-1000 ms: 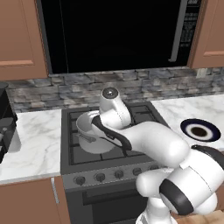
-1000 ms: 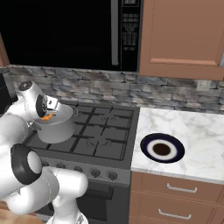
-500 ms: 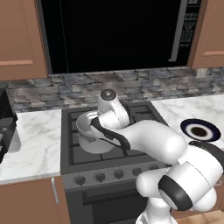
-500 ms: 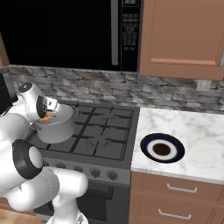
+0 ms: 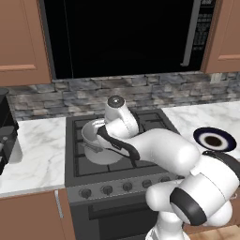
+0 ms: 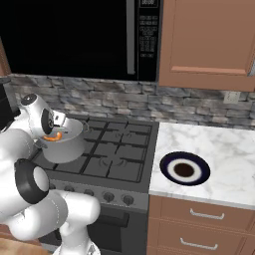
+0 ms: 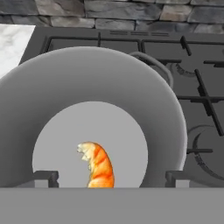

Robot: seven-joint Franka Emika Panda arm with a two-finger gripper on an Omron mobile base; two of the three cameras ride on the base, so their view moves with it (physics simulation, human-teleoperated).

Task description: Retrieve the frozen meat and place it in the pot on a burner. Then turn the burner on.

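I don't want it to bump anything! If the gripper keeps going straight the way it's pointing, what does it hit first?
Probably the orange meat falling toward the pot's floor. The open gripper points down into the pot, with the meat right between its fingertips. If it just misses, the pot's floor comes next.

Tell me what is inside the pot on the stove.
An orange, curved piece of food is falling toward the floor of the pot, between the open gripper fingertips. Its lower end is cut off from view.

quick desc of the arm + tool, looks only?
Glossy white rounded arm links with dark grey joint bands and a round grey cap at the wrist. A black trim stripe runs along the forearm. The tool has two small dark grey, blocky finger tips.
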